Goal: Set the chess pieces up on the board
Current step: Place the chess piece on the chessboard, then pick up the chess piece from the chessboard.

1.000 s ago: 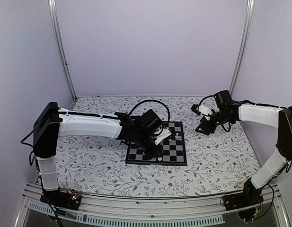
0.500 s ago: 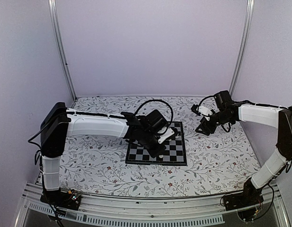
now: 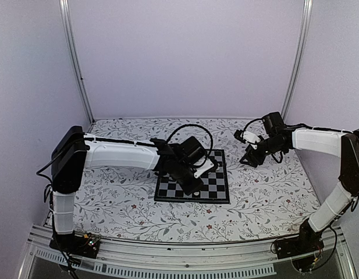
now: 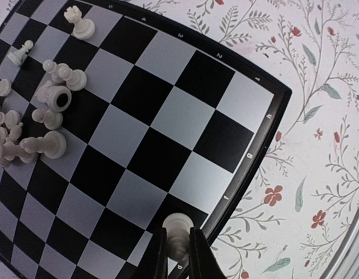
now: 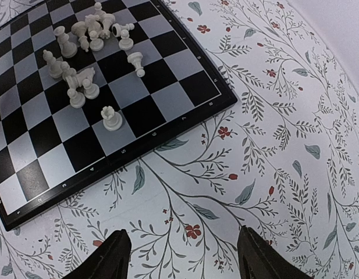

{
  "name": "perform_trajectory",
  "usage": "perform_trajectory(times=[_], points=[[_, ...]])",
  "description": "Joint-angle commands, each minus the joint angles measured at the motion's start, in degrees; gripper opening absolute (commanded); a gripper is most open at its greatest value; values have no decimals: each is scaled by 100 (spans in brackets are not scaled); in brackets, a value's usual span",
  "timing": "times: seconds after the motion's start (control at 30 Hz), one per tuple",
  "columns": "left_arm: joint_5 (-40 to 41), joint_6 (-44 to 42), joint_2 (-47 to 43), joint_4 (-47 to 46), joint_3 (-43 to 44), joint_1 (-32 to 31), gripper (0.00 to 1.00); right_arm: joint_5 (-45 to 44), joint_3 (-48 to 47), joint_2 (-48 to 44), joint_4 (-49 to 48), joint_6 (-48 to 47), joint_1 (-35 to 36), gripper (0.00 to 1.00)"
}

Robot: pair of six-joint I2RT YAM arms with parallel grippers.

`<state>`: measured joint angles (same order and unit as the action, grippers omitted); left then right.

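The board (image 3: 219,190) lies in the middle of the floral table. My left gripper (image 4: 178,249) is shut on a white chess piece (image 4: 179,228), held over a black square at the middle of the board's (image 4: 167,64) near edge, just inside the border. Several white chess pieces (image 4: 46,116) stand and lie in a loose cluster at the far left of the left wrist view. In the right wrist view that cluster (image 5: 80,75) sits on the board (image 5: 185,87), with one piece (image 5: 111,118) upright near its edge. My right gripper (image 5: 184,244) hangs open over the bare tablecloth beside the board, holding nothing.
The floral tablecloth (image 3: 266,192) surrounds the board on all sides. Pale walls and two metal posts (image 3: 77,64) close in the back and sides. My left arm (image 3: 118,154) reaches across the table's left half to the board.
My left arm has shifted a little to the right over the board, still gripping the piece. The right arm has not moved.
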<state>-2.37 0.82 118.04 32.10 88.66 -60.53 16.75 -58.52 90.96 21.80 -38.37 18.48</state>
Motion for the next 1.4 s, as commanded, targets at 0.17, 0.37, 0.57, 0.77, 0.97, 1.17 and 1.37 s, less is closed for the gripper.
perform_trajectory(times=[0.17, 0.37, 0.57, 0.77, 0.97, 1.17, 1.37], points=[[33, -34, 155, 170, 144, -46, 19, -76, 71, 102, -52, -21, 84, 66], [219, -65, -41, 283, 296, -46, 34, -79, 69, 89, -53, -21, 94, 66], [544, -147, -397, 282, 569, 149, 42, -85, 69, 96, -53, -21, 92, 66], [897, 331, -110, 176, 896, 652, 39, -19, 120, -20, -49, -101, 137, 66], [768, 378, 424, 139, 1289, 815, 36, -153, 166, -64, -88, -150, 139, 66], [655, 442, 734, 139, 1521, 952, 30, -225, 174, 56, -88, -179, 143, 66], [456, 481, 940, 139, 1601, 1035, 34, -260, 183, 88, -88, -197, 156, 66]])
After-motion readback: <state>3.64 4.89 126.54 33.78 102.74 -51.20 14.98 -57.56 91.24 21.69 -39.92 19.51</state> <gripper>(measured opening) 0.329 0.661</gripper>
